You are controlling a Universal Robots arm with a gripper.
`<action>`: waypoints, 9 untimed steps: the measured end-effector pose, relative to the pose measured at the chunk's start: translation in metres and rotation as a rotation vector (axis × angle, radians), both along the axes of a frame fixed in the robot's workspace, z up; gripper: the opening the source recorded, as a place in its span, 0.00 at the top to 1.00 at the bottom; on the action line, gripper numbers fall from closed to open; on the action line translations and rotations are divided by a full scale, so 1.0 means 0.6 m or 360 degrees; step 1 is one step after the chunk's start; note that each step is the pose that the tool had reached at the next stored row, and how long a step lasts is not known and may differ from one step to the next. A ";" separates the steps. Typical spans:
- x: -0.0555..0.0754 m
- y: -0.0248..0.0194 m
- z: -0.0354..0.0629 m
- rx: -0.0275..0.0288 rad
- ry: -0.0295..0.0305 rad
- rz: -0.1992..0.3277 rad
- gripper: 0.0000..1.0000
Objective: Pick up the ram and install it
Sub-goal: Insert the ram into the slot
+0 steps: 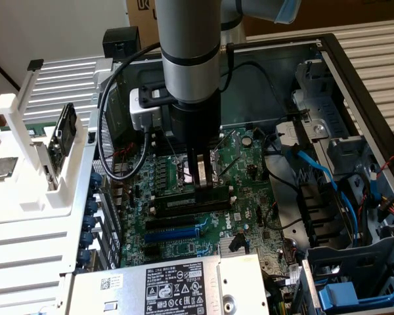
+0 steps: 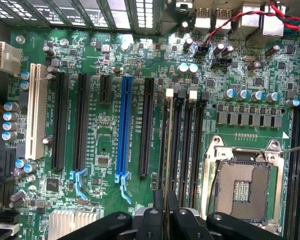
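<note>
Evidently, the ram (image 1: 182,204) is pinched at mid-length between the fingers (image 1: 202,174), edge-down, seemingly so that it is lined up with the memory slots (image 2: 179,145) beneath.

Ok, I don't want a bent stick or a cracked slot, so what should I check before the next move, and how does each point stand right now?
1. The ram gripped: ok, the gripper is closed on its middle.
2. Ram parallel to the memory slots: ok in the wrist view.
3. Ram fully seated: cannot tell.
4. White slot latches open: cannot tell.
5. Black cable clear of the slots: ok, it loops off to the exterior view's left.
6. CPU socket clear of the fingers: ok.
</note>
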State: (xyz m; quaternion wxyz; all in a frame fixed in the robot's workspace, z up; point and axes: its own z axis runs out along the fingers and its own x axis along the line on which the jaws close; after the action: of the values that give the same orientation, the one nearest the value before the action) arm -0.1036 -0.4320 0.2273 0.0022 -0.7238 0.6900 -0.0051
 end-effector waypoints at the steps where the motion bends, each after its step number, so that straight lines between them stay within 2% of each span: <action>1: 0.000 0.0000 0.000 0.00000 0.00000 0.0000 0.87; 9: -0.001 -0.0004 0.000 -0.00001 -0.00012 -0.0003 0.87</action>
State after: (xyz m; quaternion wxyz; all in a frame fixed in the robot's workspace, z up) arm -0.1040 -0.4322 0.2273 0.0024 -0.7232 0.6906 -0.0054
